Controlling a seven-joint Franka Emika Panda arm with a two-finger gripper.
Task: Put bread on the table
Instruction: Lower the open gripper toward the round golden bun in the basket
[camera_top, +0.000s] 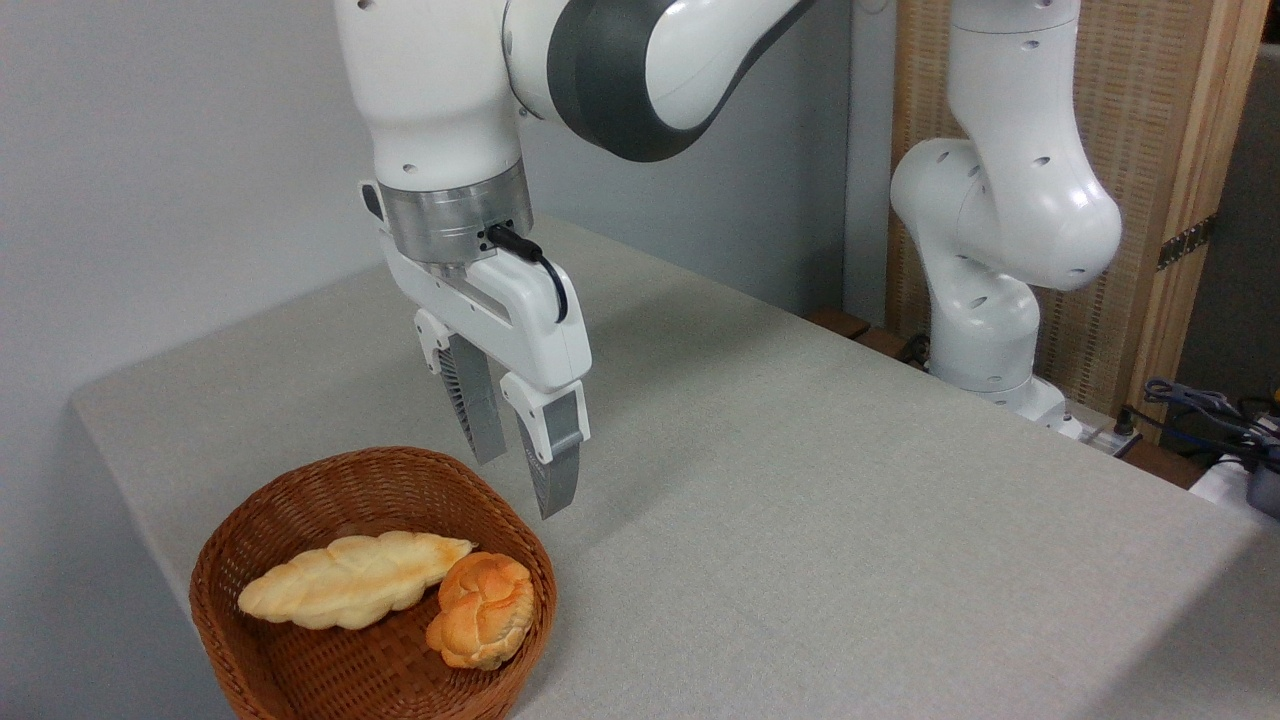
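The bread (481, 609) lies in the wicker basket (290, 520) at the near left of the table (850, 500), touching a pale braided loaf (352, 580). The gripper (520, 485) hovers above the basket's far right rim, fingers spread and empty.

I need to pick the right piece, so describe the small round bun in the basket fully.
The bun is small, round and knotted, golden-orange with a glossy, browned top and paler folds. It looks whole. It lies in the brown wicker basket, at the right side against the wall, tilted a little. Its upper left edge touches the end of the pale braided loaf. The claw hangs open above the basket rim, not touching it.
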